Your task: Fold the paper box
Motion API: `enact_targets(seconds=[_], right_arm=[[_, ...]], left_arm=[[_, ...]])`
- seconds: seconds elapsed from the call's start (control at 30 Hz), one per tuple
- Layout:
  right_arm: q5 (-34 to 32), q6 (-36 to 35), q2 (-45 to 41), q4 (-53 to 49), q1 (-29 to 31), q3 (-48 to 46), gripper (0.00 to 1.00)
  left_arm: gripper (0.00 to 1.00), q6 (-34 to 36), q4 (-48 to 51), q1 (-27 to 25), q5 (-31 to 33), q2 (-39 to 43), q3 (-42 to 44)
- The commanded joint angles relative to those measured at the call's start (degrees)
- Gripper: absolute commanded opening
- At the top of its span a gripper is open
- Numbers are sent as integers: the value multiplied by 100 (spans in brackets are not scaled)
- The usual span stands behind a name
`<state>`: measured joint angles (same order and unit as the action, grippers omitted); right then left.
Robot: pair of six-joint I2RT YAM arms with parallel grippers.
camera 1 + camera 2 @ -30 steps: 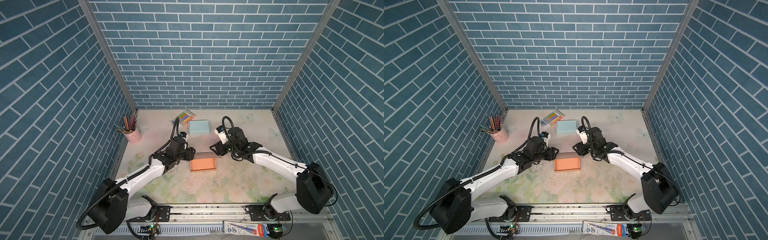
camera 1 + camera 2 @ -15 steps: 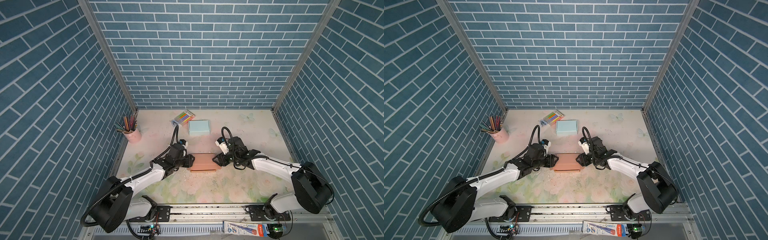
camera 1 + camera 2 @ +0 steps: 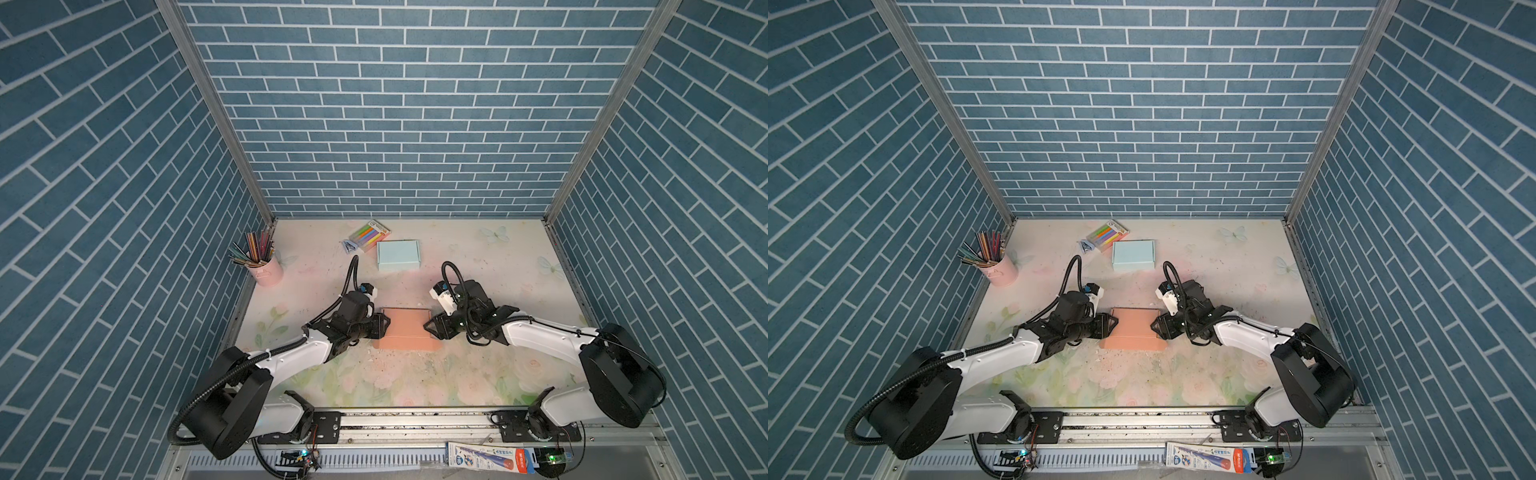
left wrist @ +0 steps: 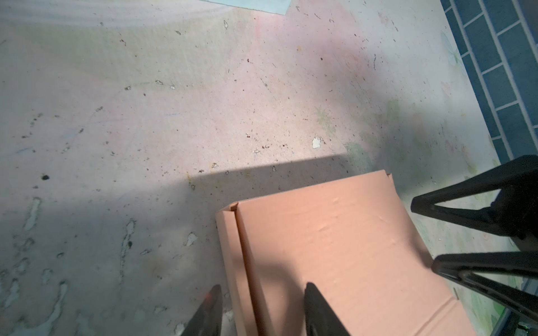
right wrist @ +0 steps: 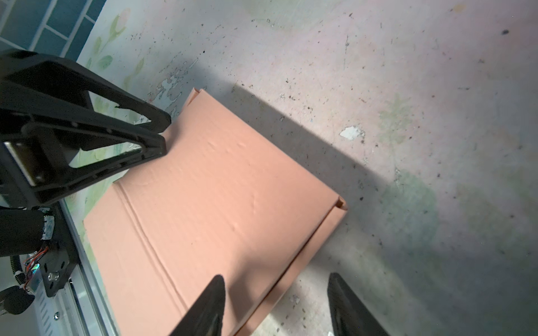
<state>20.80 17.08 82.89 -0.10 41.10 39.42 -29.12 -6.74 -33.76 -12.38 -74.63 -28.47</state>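
Paper box (image 3: 407, 335), orange, lies flat on the table (image 3: 457, 374) between the two sets of jaws, top panel up. In both top views the left gripper (image 3: 385, 326) and right gripper (image 3: 428, 328) are at opposite sides of it, tips pointing at each other across the panel.

Left wrist view: left gripper (image 4: 263, 307) jaws part open and straddling the box's folded-down side strip. One fingertip (image 4: 214, 305) is out over bare table, the other is over the top panel. There's a gap on both sides, nothing pinched.

Right wrist view: right gripper (image 5: 275, 291) is the same on its side. One fingertip (image 5: 215, 293) is over the panel, the other is outside over the table, and the side strip runs between them. Jaws are apart, no grip that I can see.

The panel has a few dents and a double crease running from one gripper's side to the other's.

Blue box (image 3: 398, 255) is well beyond both jaw tips toward the back wall, with the marker pack (image 3: 370, 235) just past it. Cup (image 3: 266, 268) of pencils (image 3: 251, 249) is well apart, off the left gripper's outer side.
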Motion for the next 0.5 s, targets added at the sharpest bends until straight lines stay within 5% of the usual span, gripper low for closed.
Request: enact_targets(seconds=[0.0,0.47], right_arm=[[116,234,52,167,38,-90,57],[144,268,138,354,56,-263,56]], left_arm=[[45,-67,-86,-69,-30,-26,170],[38,-155,-282,-138,-5,-34,364]])
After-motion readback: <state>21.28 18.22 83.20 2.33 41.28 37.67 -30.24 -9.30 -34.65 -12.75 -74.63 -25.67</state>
